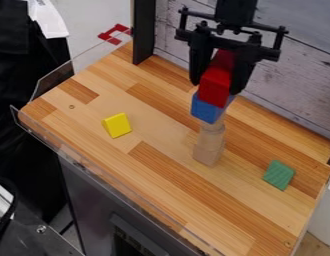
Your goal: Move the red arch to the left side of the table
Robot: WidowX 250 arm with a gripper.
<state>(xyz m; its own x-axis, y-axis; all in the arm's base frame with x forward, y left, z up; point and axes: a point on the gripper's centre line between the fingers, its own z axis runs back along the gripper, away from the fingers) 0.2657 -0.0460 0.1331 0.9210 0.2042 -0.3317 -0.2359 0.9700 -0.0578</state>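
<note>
**Red arch between gripper jaws, top of stack**

Clock positions are taken from the red arch, as seen in the camera view. The arch is located high in the view, right of centre. The jaws of the gripper are closed on its two sides, and the gripper points downward from 12 o'clock. Directly beneath, at 6 o'clock, is the blue block, seated on a wooden column that stands upright on the worktop. The yellow block lies at 8 o'clock, well apart from the column. The green block lies at 5 o'clock. A black post stands at 11 o'clock; a plank-patterned wall backs the worktop from 12 to 4 o'clock.
</note>
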